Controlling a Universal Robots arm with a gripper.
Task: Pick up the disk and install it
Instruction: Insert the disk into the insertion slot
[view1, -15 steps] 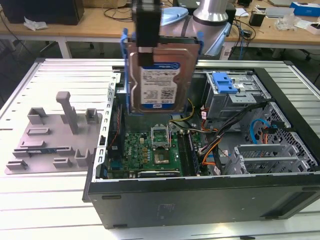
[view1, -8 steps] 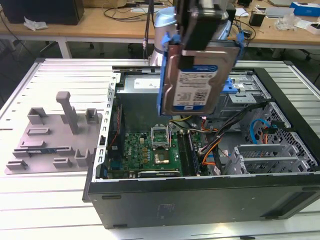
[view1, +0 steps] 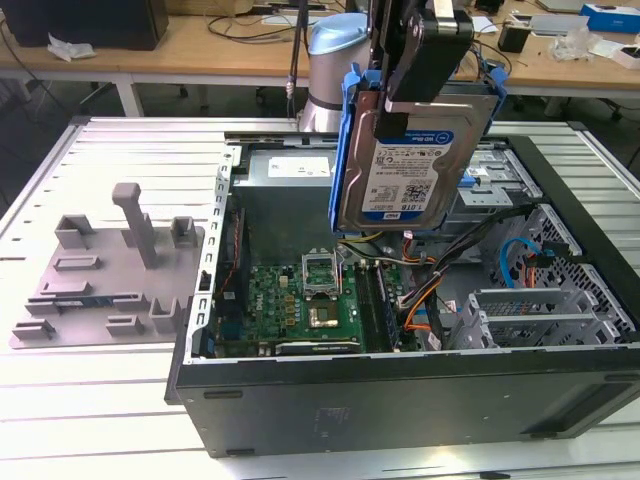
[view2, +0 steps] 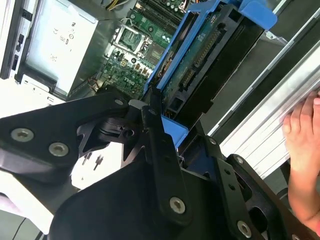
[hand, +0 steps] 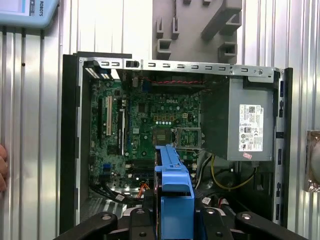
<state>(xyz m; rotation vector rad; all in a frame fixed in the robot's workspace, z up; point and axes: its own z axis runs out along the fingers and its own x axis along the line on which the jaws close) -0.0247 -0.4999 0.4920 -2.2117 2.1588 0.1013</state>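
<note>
— Pincer (view1: 420, 95) status?
— Clenched on the disk (view1: 415, 165), holding it by its upper edge. In the second wrist view the black fingers (view2: 159, 150) press on either side of the blue carrier.

— Where does the disk hang?
— It is upright over the open computer case (view1: 400, 385), with its label facing the exterior camera. It sits at about one o'clock from the motherboard (view1: 300, 300).

— And farther out?
— The grey power supply box (view1: 290, 168) sits at twelve o'clock of the motherboard, inside the case. A grey moulded fixture (view1: 110, 270) rests on the bench (view1: 100, 420) at nine o'clock of the case. In the second wrist view a person's hand (view2: 305, 150) shows by the bench's ribbed rails, beside the case.
</note>
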